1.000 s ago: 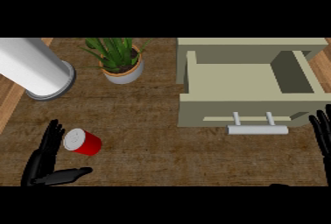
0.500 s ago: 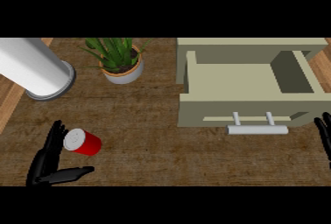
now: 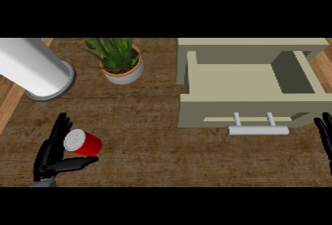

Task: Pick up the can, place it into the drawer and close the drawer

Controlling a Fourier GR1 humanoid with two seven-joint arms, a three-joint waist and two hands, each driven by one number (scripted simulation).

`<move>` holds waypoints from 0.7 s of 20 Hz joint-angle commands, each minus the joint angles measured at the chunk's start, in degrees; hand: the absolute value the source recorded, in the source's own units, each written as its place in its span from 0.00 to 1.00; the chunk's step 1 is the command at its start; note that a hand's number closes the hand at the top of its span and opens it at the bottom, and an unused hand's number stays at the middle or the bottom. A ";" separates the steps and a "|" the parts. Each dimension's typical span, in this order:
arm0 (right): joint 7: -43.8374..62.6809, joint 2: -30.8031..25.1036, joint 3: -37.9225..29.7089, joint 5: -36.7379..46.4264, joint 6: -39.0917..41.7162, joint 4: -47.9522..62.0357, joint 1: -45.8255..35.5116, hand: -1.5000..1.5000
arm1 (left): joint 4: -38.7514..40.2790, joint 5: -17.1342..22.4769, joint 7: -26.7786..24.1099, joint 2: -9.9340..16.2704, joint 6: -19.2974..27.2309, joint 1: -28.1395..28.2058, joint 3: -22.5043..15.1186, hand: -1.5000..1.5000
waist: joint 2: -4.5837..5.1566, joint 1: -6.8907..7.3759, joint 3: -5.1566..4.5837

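A red can (image 3: 84, 142) with a pale lid stands upright on the brown counter at the lower left. My left hand (image 3: 54, 151) is right beside it, fingers straight along its left side and the thumb stretched out below it, open and not closed around it. The beige drawer (image 3: 250, 85) stands pulled open at the upper right, its inside bare, with a pale bar handle (image 3: 257, 129) on its front. Only the fingertips of my right hand (image 3: 325, 134) show at the right edge, straight and pointing up, just right of the handle.
A large white cylinder (image 3: 34, 68) stands at the upper left. A potted green plant (image 3: 120, 61) sits between it and the drawer. Wooden floor shows beyond the counter's left edge.
My right hand has slid to the right and down, nearly out of view. My left hand has drifted slightly up and closer to the can, which stays where it was.
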 commanded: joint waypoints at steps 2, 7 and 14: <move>1.69 0.01 0.13 1.27 -1.20 1.49 -3.10 0.00 | -4.76 0.41 2.87 -1.47 0.85 1.48 -2.38 0.00 | -0.01 0.18 0.02; 0.95 1.26 0.99 -0.37 -0.09 -4.72 3.87 0.00 | 8.60 -1.35 -3.35 -1.36 2.30 -6.84 -2.03 0.00 | 0.04 -0.33 -0.01; 2.24 1.28 0.29 -2.62 1.65 -6.65 5.07 0.00 | 1.35 1.29 0.43 -1.61 -0.33 -3.45 -3.83 0.00 | -0.04 -0.05 0.01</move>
